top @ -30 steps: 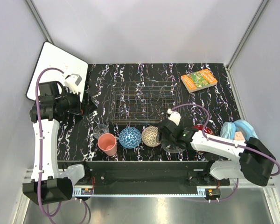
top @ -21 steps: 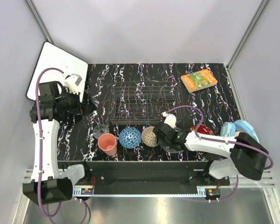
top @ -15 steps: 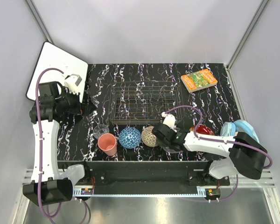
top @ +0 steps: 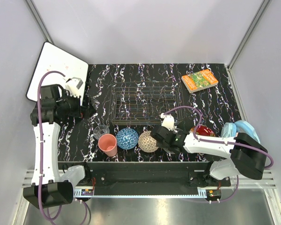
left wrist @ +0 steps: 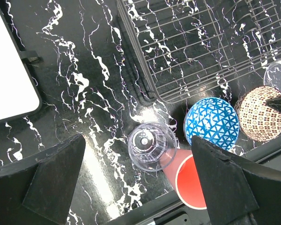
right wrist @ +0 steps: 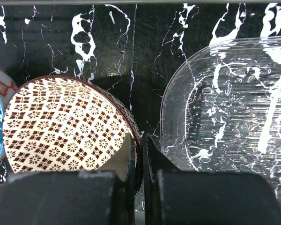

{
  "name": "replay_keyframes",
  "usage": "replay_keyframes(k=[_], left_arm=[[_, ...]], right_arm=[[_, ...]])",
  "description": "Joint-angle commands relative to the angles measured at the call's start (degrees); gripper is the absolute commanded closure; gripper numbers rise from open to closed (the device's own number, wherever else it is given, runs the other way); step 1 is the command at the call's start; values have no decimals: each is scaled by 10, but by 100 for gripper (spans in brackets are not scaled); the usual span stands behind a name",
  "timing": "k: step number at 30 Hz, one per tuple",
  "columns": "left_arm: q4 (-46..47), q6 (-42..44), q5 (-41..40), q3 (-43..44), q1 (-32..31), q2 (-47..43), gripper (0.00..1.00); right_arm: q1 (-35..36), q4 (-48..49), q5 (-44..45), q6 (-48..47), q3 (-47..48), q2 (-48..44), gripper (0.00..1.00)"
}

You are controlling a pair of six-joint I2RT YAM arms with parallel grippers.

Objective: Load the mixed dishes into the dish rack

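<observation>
**Right arm:** reaches low from its base across the near edge of the black white-veined surface (top: 215, 103), forearm nearly level. The right end effector (right wrist: 139, 145) is clamped on the rim of the tan-red patterned bowl (right wrist: 65, 124), with one finger (right wrist: 130, 157) over the patterned face and the other outside the dark rim.

**Left arm:** stands tall, wrist bent down. The left end effector (left wrist: 137, 139) hangs with its jaws spread wide and holds nothing.

**Tan-red patterned bowl:** round, with no long axis, its patterned face turned up. It rests on the surface at the right fingertips.

**Blue patterned bowl** (top: 127, 138): just beside the tan-red bowl, on the side away from the right end effector.

**Clear glass plate** (right wrist: 225, 103): flat on the surface, close on the other side of the right fingers.

**Pink plastic cup** (left wrist: 189, 176) and **small clear glass** (left wrist: 151, 146): both stand below the open left jaws. The glass is upright.

**Dark thin-wire dish rack** (top: 144, 103): lies beyond the right end effector, long axis across the surface.

**Red flower-rimmed dish** (top: 203, 130): beside the right forearm.

**Other things:**
- Orange-green book (top: 200, 80), at the far right corner.
- White flat board (top: 61, 70), behind the left end effector.
</observation>
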Motion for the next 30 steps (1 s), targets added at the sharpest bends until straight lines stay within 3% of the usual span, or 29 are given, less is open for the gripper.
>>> replay_keyframes(k=[1,13,20,25,30], left_arm=[[11,11,-9,0,3,-17,1],[7,15,-7,-3,3,-22,1],[0,14,-4,6,3,-23,1],[-9,16,-8,14,4,-24,1],[-16,22,-20,18,3,-28,1]], right_arm=[[18,-10,52,-5,42,-3,100],[49,-238,174,-20,212,-58,100],[52,-354,328,-102,345,-63,100],[31,-361,517,-237,464,25,100],[-42,-365,626,-325,534,147,100]])
